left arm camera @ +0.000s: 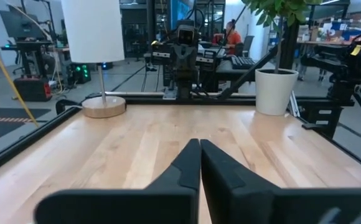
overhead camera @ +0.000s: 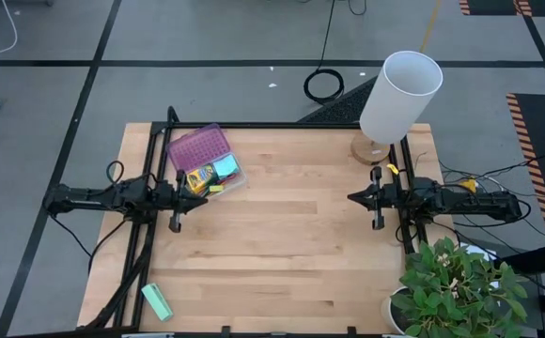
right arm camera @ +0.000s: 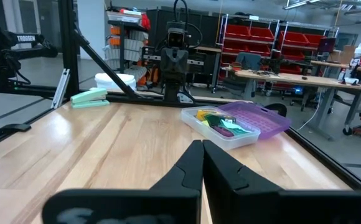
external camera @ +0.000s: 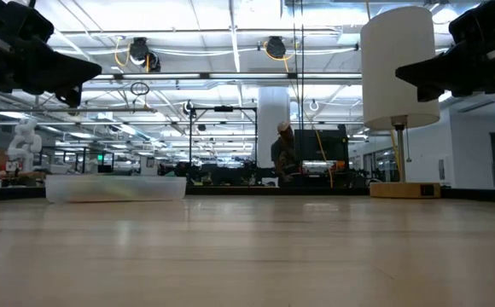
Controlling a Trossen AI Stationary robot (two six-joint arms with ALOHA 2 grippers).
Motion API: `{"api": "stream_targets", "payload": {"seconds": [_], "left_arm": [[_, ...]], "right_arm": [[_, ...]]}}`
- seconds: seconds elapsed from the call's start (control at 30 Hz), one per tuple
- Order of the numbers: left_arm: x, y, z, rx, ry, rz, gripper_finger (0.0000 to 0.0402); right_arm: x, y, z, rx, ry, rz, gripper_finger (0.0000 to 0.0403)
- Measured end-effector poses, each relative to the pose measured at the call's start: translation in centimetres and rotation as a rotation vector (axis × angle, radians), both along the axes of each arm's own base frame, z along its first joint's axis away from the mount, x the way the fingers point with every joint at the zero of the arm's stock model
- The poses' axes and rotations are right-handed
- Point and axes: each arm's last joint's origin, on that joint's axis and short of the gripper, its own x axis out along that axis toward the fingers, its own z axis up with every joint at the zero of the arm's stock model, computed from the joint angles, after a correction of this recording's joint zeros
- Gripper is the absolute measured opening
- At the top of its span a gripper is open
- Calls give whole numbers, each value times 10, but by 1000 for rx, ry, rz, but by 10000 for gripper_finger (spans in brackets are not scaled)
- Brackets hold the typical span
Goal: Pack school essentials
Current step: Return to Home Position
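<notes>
Near the table's far-left corner lies a clear pencil case (overhead camera: 218,175) with its purple lid (overhead camera: 198,147) flung open toward the far edge. Inside are a yellow-green crayon box (overhead camera: 198,177), a cyan sticky-note pad (overhead camera: 226,167) and more. The case's long axis runs diagonally to the table edges. It looks light, stiff and slippery, so the lid's free edge seems the best hold. The left gripper (overhead camera: 176,195) hovers just beside it, fingers pressed together; the right gripper (overhead camera: 354,197) waits near the right edge, likewise closed.
</notes>
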Motion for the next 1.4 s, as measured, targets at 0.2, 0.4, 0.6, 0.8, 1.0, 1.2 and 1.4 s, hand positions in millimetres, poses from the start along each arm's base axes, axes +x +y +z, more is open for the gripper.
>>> {"api": "stream_targets", "payload": {"seconds": [0.2, 0.4, 0.6, 0.8, 1.0, 1.2, 1.4], "left_arm": [[0, 0, 1, -5, -10, 5, 24], [0, 0, 1, -5, -10, 5, 25], [0, 0, 1, -6, -11, 5, 26], [0, 0, 1, -6, -12, 5, 26], [0, 0, 1, -6, -12, 6, 26], [0, 0, 1, -6, -12, 6, 26], [0, 0, 1, -6, -12, 6, 26]], "right_arm": [[0, 0, 0, 0, 0, 0, 0], [0, 0, 0, 0, 0, 0, 0], [0, 0, 0, 0, 0, 0, 0], [0, 0, 0, 0, 0, 0, 0], [0, 0, 0, 0, 0, 0, 0], [0, 0, 0, 0, 0, 0, 0], [0, 0, 0, 0, 0, 0, 0]]}}
